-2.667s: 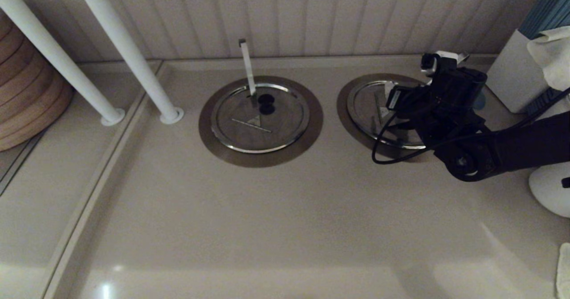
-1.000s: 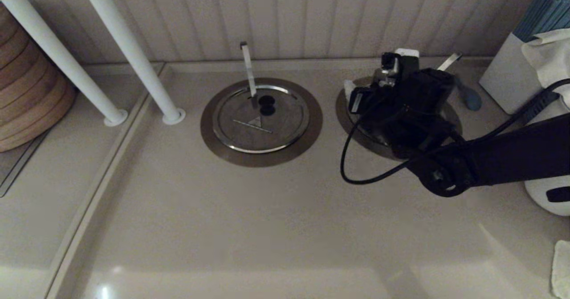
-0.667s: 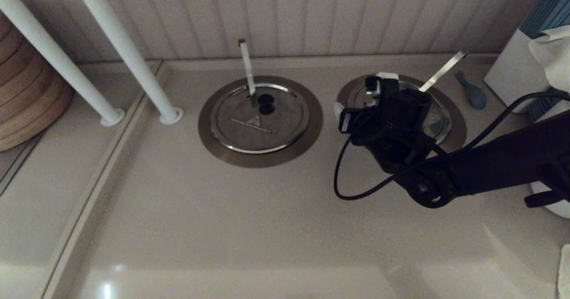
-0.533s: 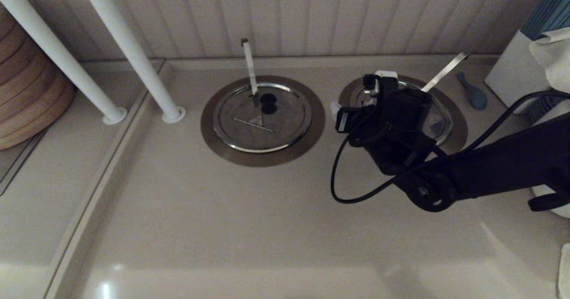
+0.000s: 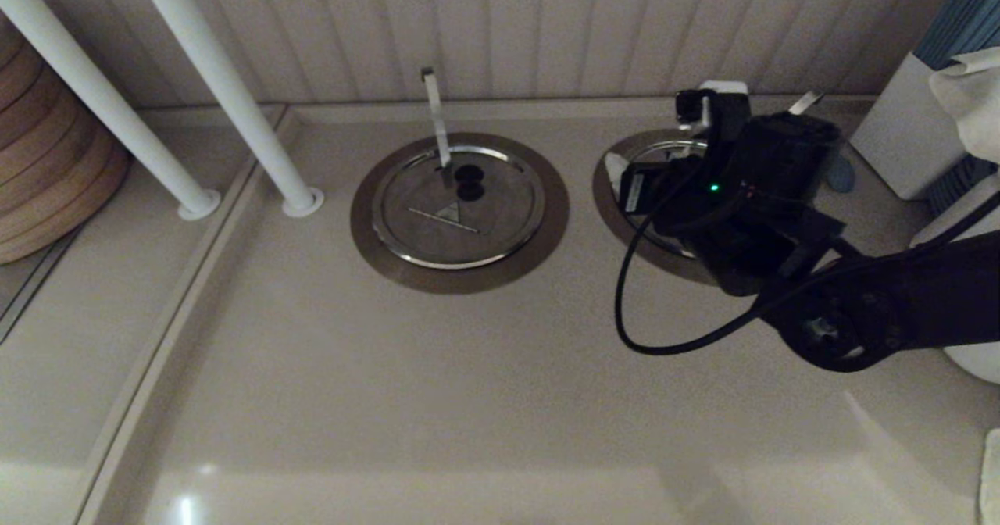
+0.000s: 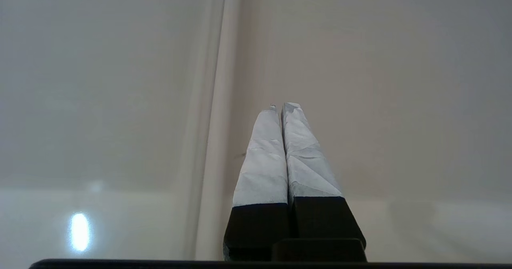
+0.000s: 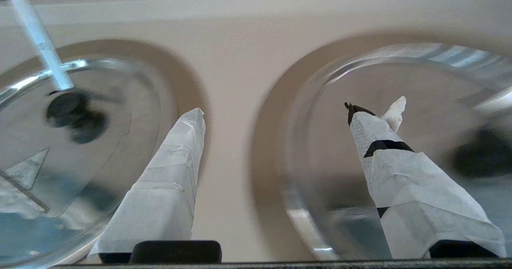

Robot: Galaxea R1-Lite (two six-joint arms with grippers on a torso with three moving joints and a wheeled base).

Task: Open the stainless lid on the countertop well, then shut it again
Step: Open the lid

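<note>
The stainless lid [image 5: 662,149] lies in the countertop well, whose dull collar [image 5: 603,191] shows at its left. My right arm covers most of both. Only the tip of the diagonal strip [image 5: 805,102] sticks out behind the wrist. My right gripper [image 5: 639,172] hovers open and empty at the lid's left edge. In the right wrist view one finger [image 7: 172,173] stands over the right edge of the left-hand collar. The other finger [image 7: 384,157] stands over the lid [image 7: 404,81], whose black knob [image 7: 482,157] is blurred. My left gripper [image 6: 280,108] is shut over bare counter.
The twin lid [image 5: 457,208] with its near-vertical strip [image 5: 435,119] sits to the left in its own collar. Two white posts [image 5: 226,91] stand at the back left beside stacked wooden rings [image 5: 47,189]. A white box [image 5: 898,130] stands at the right wall.
My right arm has swung back and to the right, from the lid's front-left to over the lid. It now hides most of the diagonal strip. The lid has not moved.
</note>
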